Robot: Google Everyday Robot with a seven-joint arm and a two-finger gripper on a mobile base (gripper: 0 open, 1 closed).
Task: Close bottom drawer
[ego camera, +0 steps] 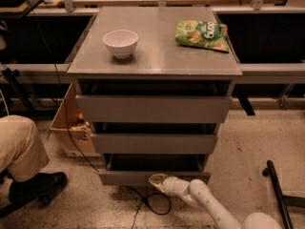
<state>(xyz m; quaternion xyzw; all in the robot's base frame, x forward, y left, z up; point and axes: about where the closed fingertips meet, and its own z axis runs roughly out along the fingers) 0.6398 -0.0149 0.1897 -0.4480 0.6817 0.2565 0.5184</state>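
Observation:
The grey cabinet has three flat drawers, all pulled out a little. The bottom drawer point(128, 177) is the lowest and narrowest front panel, just above the floor, with its dark tray open behind it. My gripper point(157, 181) on the white arm reaches in from the lower right and rests against the middle of that front panel, near its lower edge.
A white bowl point(120, 43) and a green snack bag point(202, 34) lie on the cabinet top point(157, 56). A seated person's leg and black shoe point(28, 187) are at the left. A cardboard box point(69, 128) stands left of the cabinet. A black cable point(152, 204) loops on the floor.

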